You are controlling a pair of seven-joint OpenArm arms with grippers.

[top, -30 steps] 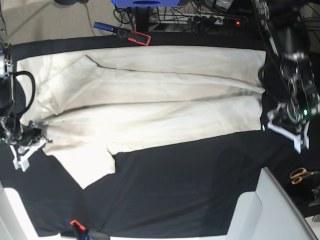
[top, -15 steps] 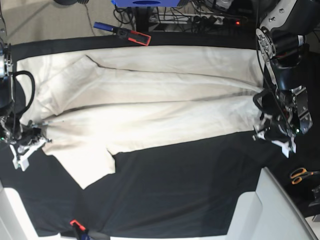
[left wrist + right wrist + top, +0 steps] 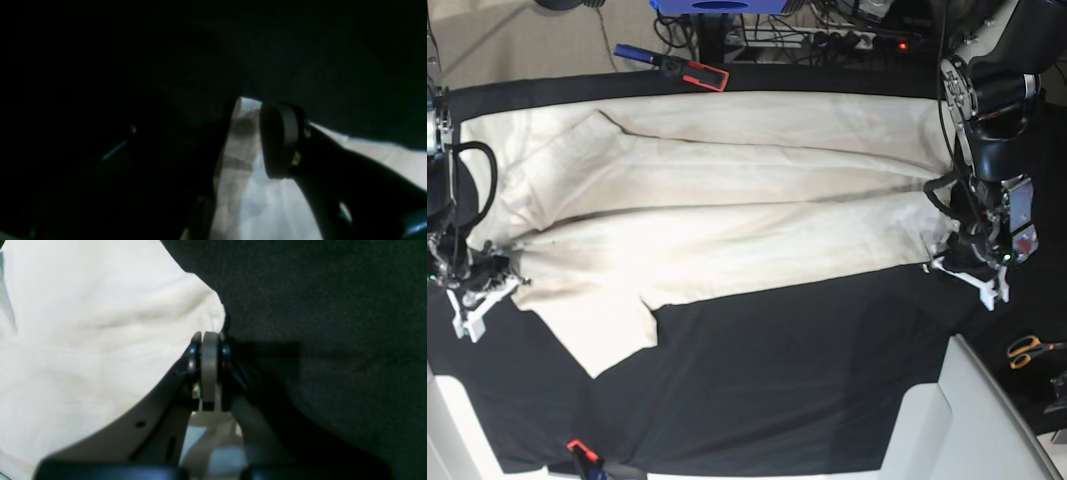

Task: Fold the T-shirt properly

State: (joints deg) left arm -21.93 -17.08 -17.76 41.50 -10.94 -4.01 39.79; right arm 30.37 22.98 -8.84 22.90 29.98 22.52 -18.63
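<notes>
Black-clothed bench [image 3: 777, 380] is carrying the limp, light T-shirt [image 3: 727, 200]; right gripper [image 3: 210, 340] is pinching its corner, left gripper [image 3: 967, 262] is straddling the hem, jaws apart.

We can read no text, label, brand, number or sign in any view. The T-shirt [image 3: 717, 190] is plain, without print, and the black cloth [image 3: 807, 380] under it bears no marking that we can make out.
</notes>
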